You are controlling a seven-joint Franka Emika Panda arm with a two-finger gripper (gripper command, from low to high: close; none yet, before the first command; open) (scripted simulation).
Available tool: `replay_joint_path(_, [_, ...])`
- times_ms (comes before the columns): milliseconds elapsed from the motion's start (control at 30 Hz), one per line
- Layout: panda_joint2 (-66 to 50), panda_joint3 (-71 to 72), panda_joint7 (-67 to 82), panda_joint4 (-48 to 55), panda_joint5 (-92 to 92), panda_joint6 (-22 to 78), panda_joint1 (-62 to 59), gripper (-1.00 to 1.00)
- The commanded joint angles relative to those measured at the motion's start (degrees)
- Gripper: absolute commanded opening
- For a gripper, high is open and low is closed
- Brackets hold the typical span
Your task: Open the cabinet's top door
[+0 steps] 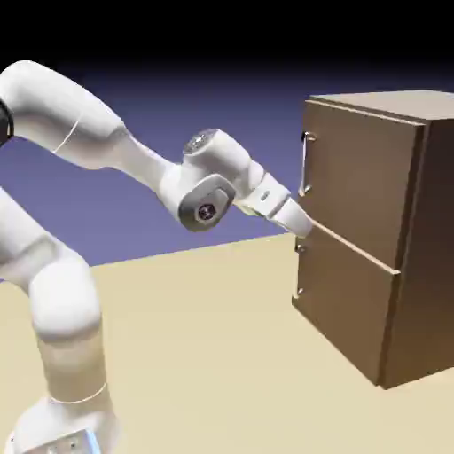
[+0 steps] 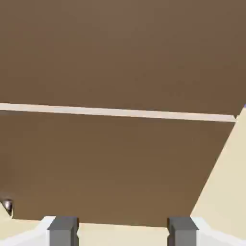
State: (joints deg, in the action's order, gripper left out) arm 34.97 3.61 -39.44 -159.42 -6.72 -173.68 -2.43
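Observation:
The dark-brown cabinet (image 1: 417, 248) stands at the right of the exterior view. Its top door (image 1: 363, 177) lies flush and carries a long vertical silver handle (image 1: 306, 164) at its left edge. My gripper (image 1: 304, 229) points at the cabinet front just below that handle, level with the pale seam (image 1: 355, 248) between the two panels. The hand view is filled with brown wood: the top door (image 2: 120, 53) above the seam (image 2: 120, 112), the lower panel (image 2: 110, 168) beneath it. My gripper (image 2: 122, 233) is open, its grey fingertips (image 2: 62, 231) far apart with nothing between them.
The lower panel (image 1: 346, 310) has a shorter silver handle (image 1: 300, 269); a glint of this lower handle (image 2: 6, 206) shows at the hand view's left edge. The tan table (image 1: 204, 355) runs beneath the arm and up to the cabinet's foot.

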Motion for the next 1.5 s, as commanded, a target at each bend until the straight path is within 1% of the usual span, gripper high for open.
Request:
replay_joint_path(0, [0.86,1.34,1.12,0.59,-2.5,0.12,-1.16,0.0])
replay_joint_path(1467, [38.62,60.14,50.29,26.44,-112.15,5.4,-52.05,0.0])
